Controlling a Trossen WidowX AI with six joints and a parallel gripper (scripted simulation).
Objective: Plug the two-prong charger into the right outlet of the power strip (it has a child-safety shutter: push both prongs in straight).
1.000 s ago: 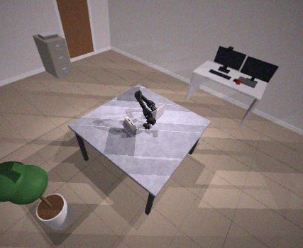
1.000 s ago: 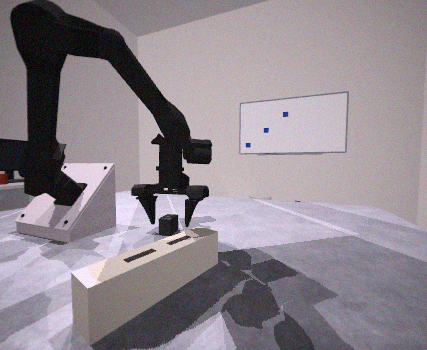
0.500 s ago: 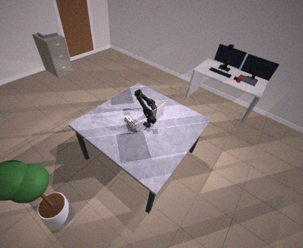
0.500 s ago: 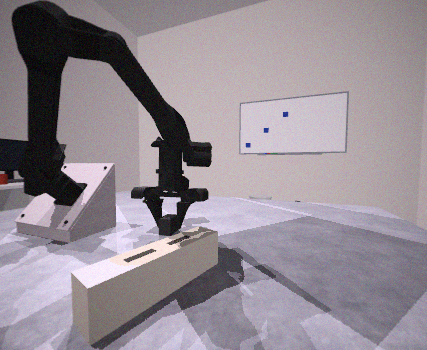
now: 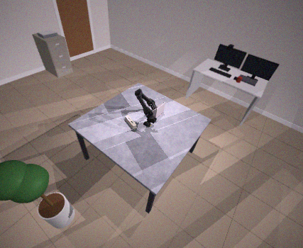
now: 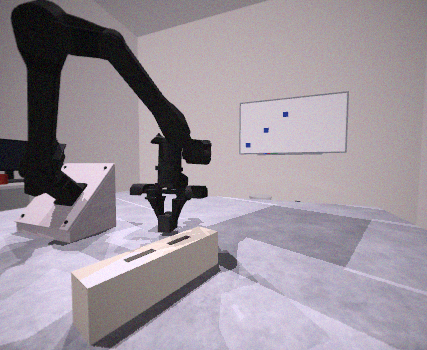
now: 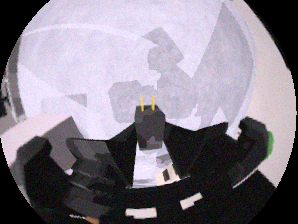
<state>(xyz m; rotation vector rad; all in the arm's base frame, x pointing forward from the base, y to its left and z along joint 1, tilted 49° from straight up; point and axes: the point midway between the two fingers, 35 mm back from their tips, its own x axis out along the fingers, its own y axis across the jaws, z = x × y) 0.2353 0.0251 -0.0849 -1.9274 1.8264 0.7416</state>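
The charger (image 6: 167,223) (image 7: 150,125) is a small black block low at the tabletop; whether it touches the table is hard to tell. Its two yellow prongs (image 7: 148,103) point to the top of the wrist view, away from the fingers. My gripper (image 5: 147,124) (image 6: 168,216) (image 7: 148,123) points down and is shut on the charger, one finger on each side. The cream power strip (image 5: 130,122) (image 6: 150,295) (image 7: 160,179) lies beside the gripper, nearer to the exterior view, with two dark outlet slots on its top. Only a small part of it shows in the wrist view.
The arm's base stands on a pale wedge-shaped mount (image 5: 160,110) (image 6: 97,210) (image 7: 37,131) on the grey table (image 5: 117,136) (image 6: 300,310). The strip is a low block close beside the fingers. A desk with monitors and a potted plant stand away from the table.
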